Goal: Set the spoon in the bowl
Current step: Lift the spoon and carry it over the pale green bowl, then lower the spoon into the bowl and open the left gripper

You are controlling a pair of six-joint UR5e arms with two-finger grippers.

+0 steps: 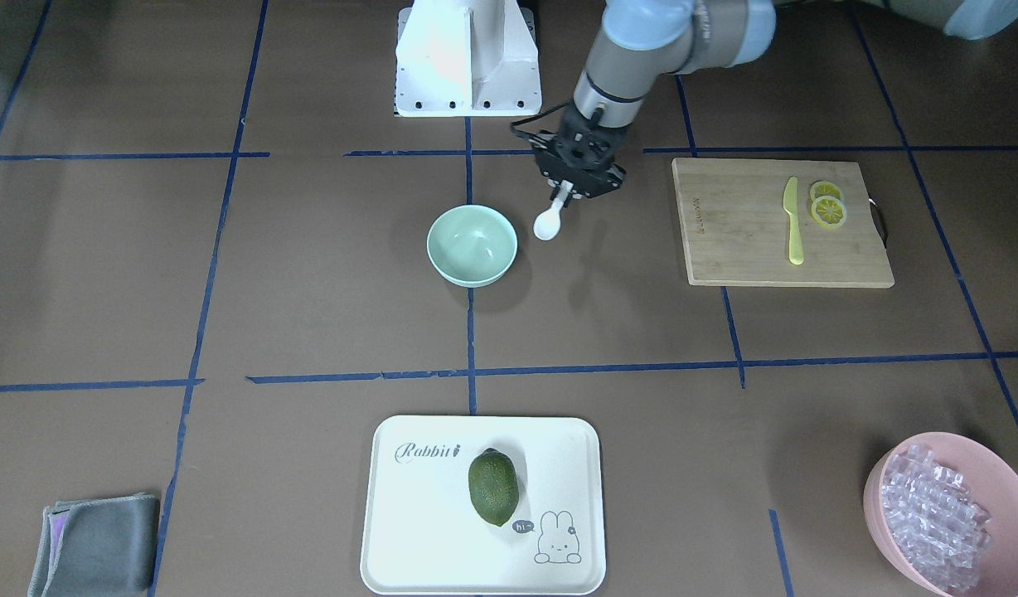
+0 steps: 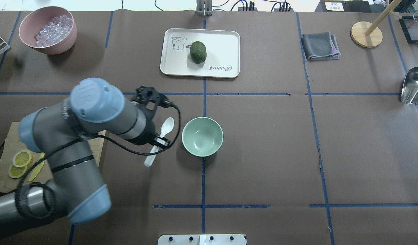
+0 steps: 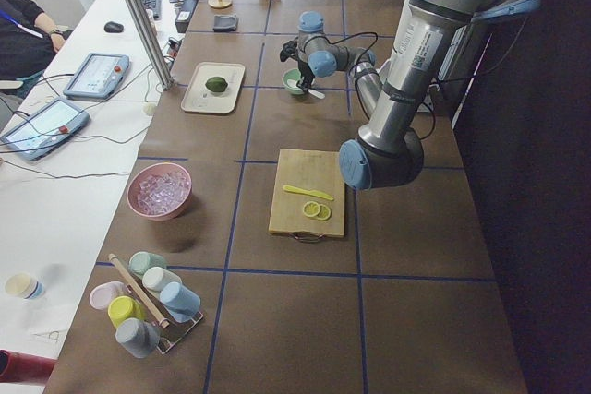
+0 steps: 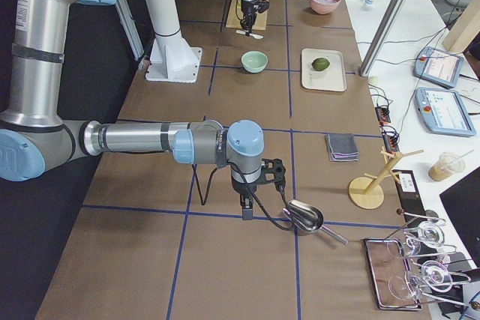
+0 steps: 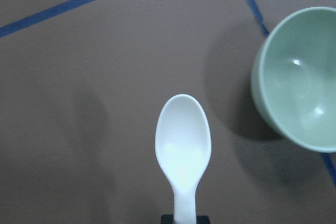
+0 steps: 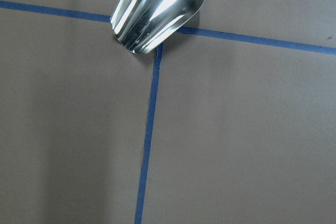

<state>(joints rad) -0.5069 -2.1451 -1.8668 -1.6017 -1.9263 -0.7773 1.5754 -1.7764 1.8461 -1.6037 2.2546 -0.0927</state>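
The white spoon (image 1: 548,222) is held by its handle in my left gripper (image 1: 569,189), which is shut on it. The scoop points away from the wrist and hangs just beside the pale mint-green bowl (image 1: 472,245), which is empty. In the overhead view the spoon (image 2: 167,126) is left of the bowl (image 2: 202,136), with a small gap between them. The left wrist view shows the scoop (image 5: 183,148) face up and the bowl (image 5: 302,77) at right. My right gripper (image 4: 247,204) shows only in the exterior right view, far from the bowl; I cannot tell its state.
A wooden cutting board (image 1: 749,240) with a yellow knife (image 1: 793,220) and lemon slices (image 1: 828,207) lies beside the left arm. A white tray (image 1: 409,497) holds a green avocado (image 1: 493,487). There are also a pink bowl (image 1: 1002,464) of ice pieces, a grey cloth (image 1: 94,543) and a metal scoop (image 6: 157,9).
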